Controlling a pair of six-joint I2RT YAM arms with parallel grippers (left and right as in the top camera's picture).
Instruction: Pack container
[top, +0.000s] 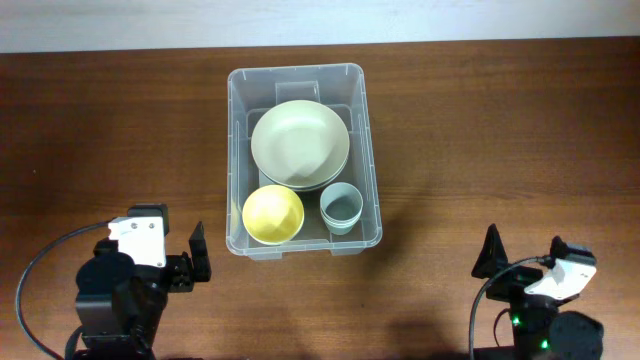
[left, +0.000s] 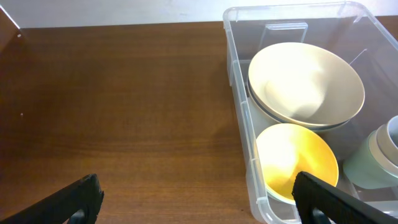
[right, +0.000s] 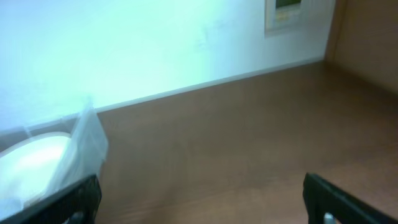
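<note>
- Left gripper (left: 198, 196): the jaws stand wide apart and hold nothing. It hangs near the container's near-left corner. A straight forward reach would probably strike the clear wall and push the bin across the table (top: 500, 120).
- Container (top: 231, 150): it stands at the middle of the table, between the two arms and beyond both. Its colourless walls are easy to pick out against the wood, but a misjudged edge could still cause a collision.
- Yellow bowl (top: 273, 214): it sits in the near-left corner inside, close to the wall. A finger lowered there could wedge between bowl and wall.
- Large pale bowl (top: 300, 145): it rests on a second rim beneath it. A knock could tilt the stack.
- Small blue-green cup (top: 341, 207): it stands just beside the yellow bowl and would tip easily if brushed.
- Right gripper (right: 199, 199): the jaws are wide apart and empty. Its wrist view is blurred and shows only a corner of the bin, so a reach guided by that view risks misalignment.
</note>
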